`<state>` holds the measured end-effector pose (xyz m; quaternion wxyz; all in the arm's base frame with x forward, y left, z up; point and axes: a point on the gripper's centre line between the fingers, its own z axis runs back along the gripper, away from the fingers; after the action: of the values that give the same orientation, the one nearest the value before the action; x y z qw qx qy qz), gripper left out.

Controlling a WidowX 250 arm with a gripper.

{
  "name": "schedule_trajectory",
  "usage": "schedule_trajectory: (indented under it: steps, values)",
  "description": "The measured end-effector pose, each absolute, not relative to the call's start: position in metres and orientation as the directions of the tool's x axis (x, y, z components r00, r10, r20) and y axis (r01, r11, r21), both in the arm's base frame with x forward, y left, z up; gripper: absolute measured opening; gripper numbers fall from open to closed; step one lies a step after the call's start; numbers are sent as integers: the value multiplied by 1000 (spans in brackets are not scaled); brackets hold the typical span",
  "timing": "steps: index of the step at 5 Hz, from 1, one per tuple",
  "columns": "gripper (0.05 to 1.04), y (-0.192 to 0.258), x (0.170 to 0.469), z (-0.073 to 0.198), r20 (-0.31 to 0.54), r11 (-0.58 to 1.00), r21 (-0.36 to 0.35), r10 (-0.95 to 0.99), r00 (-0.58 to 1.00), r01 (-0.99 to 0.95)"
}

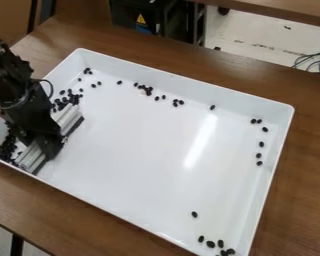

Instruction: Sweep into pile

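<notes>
1. Black and jointed, the arm [12,82] is slanting down from the left edge of the camera view, its wrist hanging over the left end of the tray.
2. The gripper [48,143] is pointing almost straight down and sitting across the middle of the sweeper [70,118], low inside the tray.
3. It is clenching the sweeper, whose pale grey ridged body is showing on both sides of the grip and whose dark edge is facing the open middle of the tray.
4. The sweeper is lying lengthwise along the tray's left end, one end near the front wall.
5. Dark beans are crowding between the sweeper and the left wall: a dense heap [4,150] is filling the left corner, and a looser group [68,99] is lying by the sweeper's far end.
6. More beans [148,90] are straggling along the far wall, and others [261,144] are dotting the right side.
7. A small cluster [211,244] is resting near the bottom corner, with a lone bean [194,214] lying just above it.
8. The white tray [186,79] is resting on a brown wooden table [299,200].
9. Behind the table, dark cables [317,59] are trailing at the right edge.
</notes>
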<state>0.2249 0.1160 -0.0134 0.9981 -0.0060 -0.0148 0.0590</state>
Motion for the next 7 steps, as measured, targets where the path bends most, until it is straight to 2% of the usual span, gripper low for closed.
schedule_trajectory:
  steps: [1,2,3,4,5,6,7]
  values:
    - [435,120,226,-12,11,995,-2,100,995,-100]
    - [683,120,223,-14,-13,991,0,135,991,-135]
    - [870,117,223,-12,-15,987,-13,161,987,-161]
    - [994,111,216,-7,-82,983,-35,178,981,-181]
    - [998,103,218,11,-101,976,-1,217,971,-218]
    - [999,85,223,40,-155,964,82,264,952,-254]
    - [999,39,232,55,-137,980,70,195,971,-187]
